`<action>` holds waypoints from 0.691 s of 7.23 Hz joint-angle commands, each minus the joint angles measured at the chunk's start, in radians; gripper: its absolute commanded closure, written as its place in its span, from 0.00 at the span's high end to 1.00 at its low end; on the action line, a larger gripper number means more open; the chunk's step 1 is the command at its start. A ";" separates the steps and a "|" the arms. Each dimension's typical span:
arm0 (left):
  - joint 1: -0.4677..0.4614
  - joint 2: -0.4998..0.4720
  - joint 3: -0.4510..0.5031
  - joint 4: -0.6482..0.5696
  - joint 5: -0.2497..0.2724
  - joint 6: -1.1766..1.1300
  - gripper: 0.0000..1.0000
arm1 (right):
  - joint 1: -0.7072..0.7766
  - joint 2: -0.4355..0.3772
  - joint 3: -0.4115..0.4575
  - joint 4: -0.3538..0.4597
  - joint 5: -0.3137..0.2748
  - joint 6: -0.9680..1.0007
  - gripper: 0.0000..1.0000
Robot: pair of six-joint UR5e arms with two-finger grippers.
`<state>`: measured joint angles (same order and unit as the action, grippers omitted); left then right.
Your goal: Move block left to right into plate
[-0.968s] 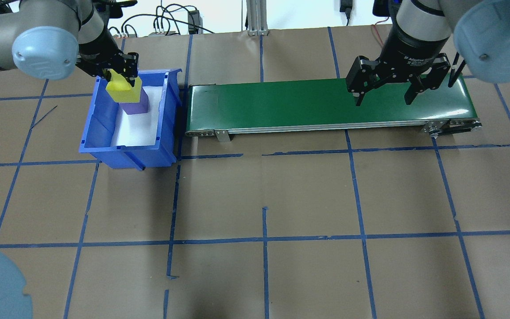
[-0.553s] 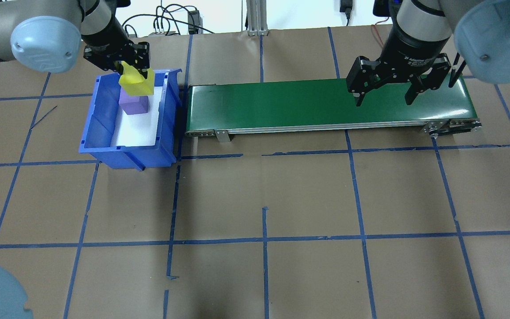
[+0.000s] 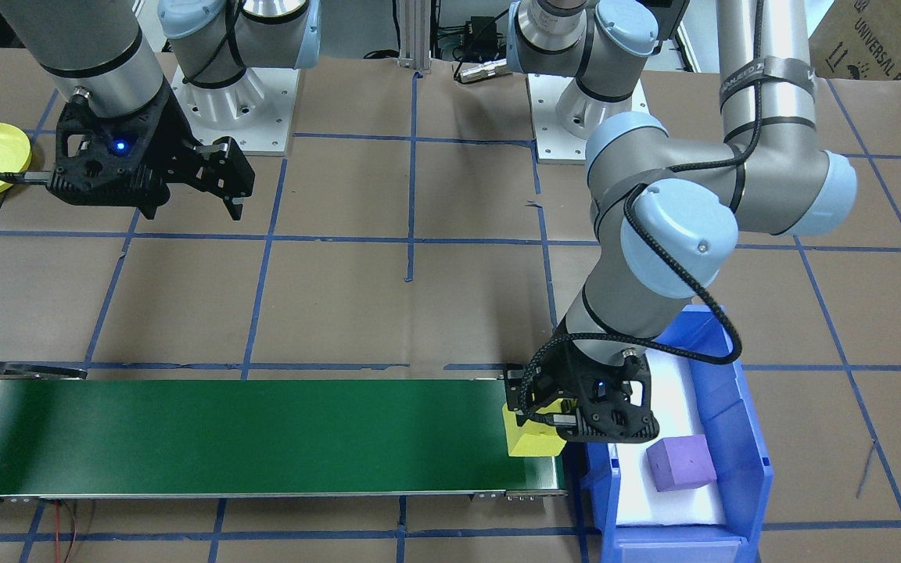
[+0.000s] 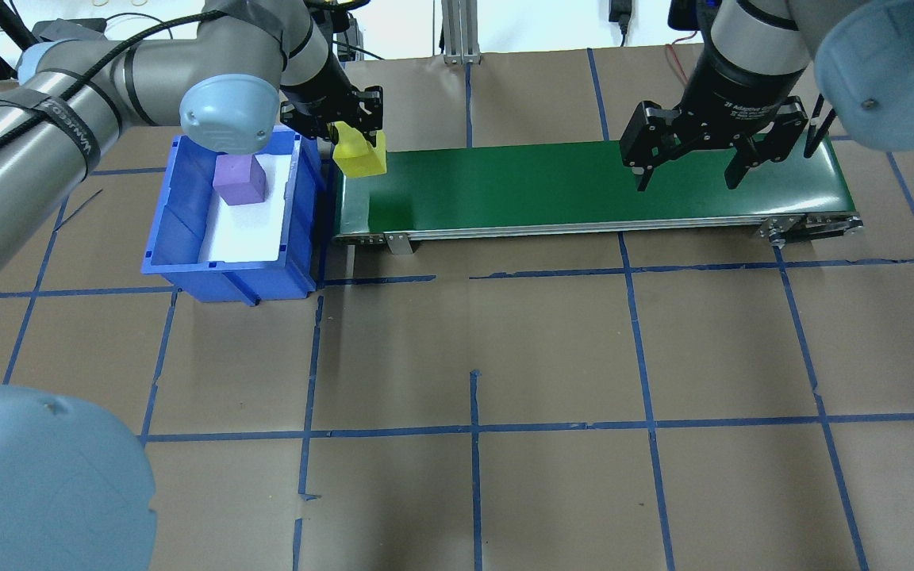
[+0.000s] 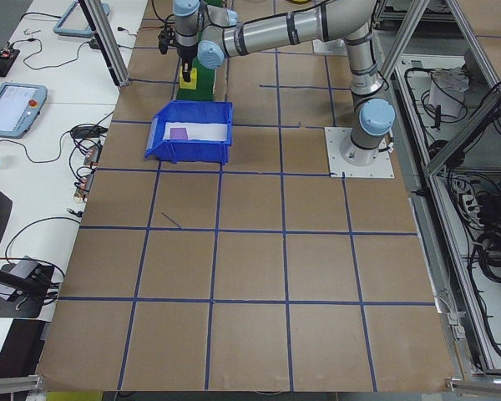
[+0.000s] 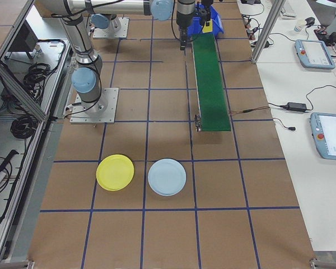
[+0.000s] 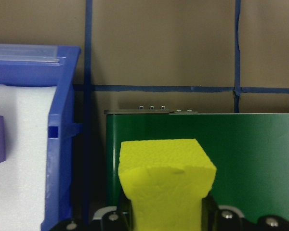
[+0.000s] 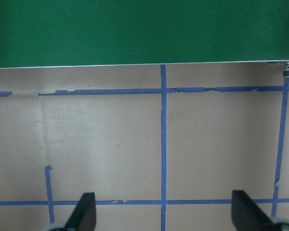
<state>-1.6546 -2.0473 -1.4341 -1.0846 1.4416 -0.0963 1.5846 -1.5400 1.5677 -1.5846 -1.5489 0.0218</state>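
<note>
Left tool clamped on the yellow block, held over the left end of the green belt, just right of the blue bin. The wrist view shows the block gripped at its base, its free end over the belt edge; whether it touches the belt cannot be told from these views. A purple block lies in the bin on white foam. Right tool hangs with fingers apart over the bare table beside the belt. The yellow plate and a blue plate lie on the table, well apart from the belt, on the robot's right.

Likely step: setting the block on the belt. Risks: released this close to the belt's end, the block could tip back toward the bin or catch the frame; the foam looks compressible, so it may cling to a finger on release and topple. A skewed landing would leave the right tool a poor grasp.
</note>
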 commanded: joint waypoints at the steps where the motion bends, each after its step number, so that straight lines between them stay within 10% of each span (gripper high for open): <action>1: -0.013 -0.016 -0.043 0.008 0.003 0.007 0.41 | 0.000 0.000 0.000 0.000 0.000 0.000 1.00; 3: -0.019 -0.016 -0.060 0.009 0.011 0.009 0.49 | 0.000 0.000 0.000 0.002 -0.008 0.000 1.00; 4: -0.019 -0.014 -0.063 0.009 0.010 -0.003 0.85 | 0.000 0.000 0.000 0.000 -0.008 0.000 1.00; 5: -0.021 -0.007 -0.063 0.012 0.011 -0.005 0.93 | 0.000 0.000 0.000 0.000 -0.008 0.001 1.00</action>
<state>-1.6734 -2.0605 -1.4952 -1.0747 1.4516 -0.0963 1.5846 -1.5401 1.5677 -1.5841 -1.5566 0.0217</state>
